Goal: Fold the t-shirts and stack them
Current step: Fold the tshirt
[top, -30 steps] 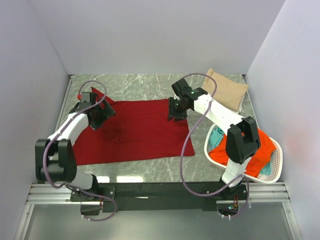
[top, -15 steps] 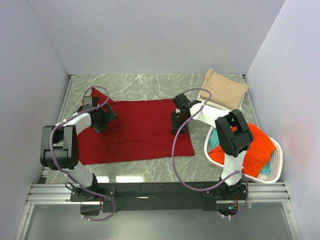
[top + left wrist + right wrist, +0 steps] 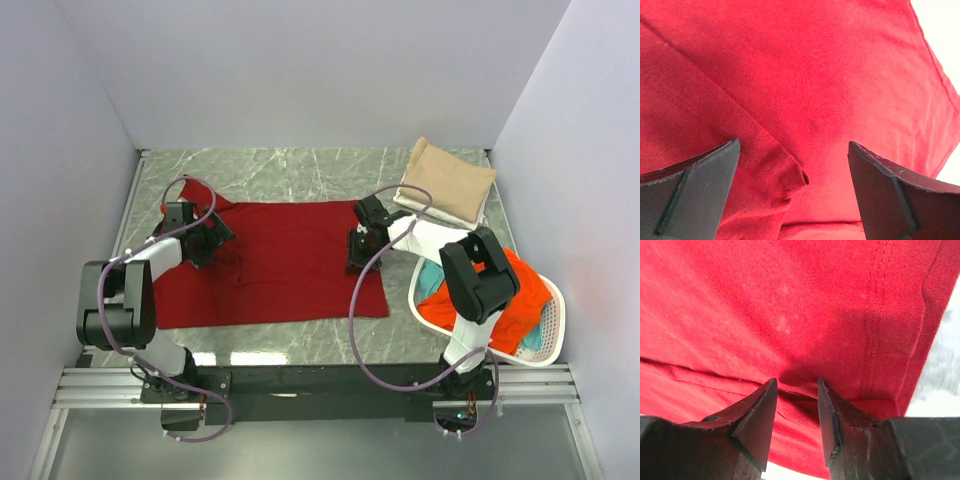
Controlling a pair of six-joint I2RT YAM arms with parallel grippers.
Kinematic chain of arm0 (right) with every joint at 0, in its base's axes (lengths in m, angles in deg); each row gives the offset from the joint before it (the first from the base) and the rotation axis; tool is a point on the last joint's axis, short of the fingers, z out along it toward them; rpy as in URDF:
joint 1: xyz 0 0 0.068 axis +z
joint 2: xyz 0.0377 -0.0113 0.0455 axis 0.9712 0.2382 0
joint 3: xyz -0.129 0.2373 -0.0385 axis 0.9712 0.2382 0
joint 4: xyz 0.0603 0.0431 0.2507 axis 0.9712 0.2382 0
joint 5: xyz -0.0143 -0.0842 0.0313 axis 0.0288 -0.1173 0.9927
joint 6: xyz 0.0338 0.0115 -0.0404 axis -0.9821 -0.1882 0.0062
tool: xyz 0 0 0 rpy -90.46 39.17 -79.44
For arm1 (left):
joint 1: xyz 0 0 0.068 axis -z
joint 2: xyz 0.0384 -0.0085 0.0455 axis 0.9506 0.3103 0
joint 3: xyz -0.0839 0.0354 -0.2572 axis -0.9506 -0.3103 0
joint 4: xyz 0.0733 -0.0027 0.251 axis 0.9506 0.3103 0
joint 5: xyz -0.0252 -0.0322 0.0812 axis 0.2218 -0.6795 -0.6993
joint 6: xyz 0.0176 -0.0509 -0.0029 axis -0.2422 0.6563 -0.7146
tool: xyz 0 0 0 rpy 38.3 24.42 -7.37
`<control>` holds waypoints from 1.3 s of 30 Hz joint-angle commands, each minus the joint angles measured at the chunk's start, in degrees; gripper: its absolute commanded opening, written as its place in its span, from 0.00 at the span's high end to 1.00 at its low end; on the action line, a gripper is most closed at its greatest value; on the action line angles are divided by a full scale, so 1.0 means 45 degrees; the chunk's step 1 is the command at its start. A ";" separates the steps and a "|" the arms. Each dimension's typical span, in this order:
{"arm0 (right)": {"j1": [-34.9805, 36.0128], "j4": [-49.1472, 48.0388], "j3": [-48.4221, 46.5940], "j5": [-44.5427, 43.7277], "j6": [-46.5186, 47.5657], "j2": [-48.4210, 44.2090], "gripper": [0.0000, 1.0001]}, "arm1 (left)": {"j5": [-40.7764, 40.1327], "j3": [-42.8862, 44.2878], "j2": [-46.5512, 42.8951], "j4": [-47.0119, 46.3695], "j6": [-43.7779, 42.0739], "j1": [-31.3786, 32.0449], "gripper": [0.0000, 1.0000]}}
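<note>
The dark red t-shirt [image 3: 280,262] was spread flat at the middle of the table [image 3: 290,175]. The left pincer [image 3: 792,150] was held wide over a ridge of cloth near the left sleeve. The right pincer [image 3: 797,385] was narrowed onto a fold beside the stitched hem. A tan t-shirt [image 3: 452,180] was laid folded at the far right.

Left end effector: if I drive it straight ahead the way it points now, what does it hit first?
The dark red t-shirt. The left end effector is open right over it, and a raised fold between its fingers would probably touch first; depth is hard to judge.
</note>
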State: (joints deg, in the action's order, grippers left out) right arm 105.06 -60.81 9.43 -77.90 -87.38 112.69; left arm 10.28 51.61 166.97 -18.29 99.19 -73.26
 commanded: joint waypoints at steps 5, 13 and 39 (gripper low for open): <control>0.0173 0.2036 0.1738 -0.0391 -0.0037 -0.0562 0.54 | -0.0285 -0.1638 -0.0496 0.2212 0.0293 0.0084 0.02; 0.0173 0.3617 0.0062 -0.0508 0.0392 -0.1031 0.54 | -0.0111 -0.1308 -0.2231 0.3401 0.0469 0.0182 0.02; -0.2698 0.2176 -0.9748 -0.2794 0.2267 0.5218 0.54 | 0.0906 0.6036 -0.0322 0.4790 -0.1211 -0.0794 0.02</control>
State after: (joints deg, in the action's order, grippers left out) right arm 92.95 -48.11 -32.82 -88.22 -78.07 136.95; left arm 12.35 75.92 164.87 2.89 95.30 -76.35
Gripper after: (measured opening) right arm 0.462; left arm 0.986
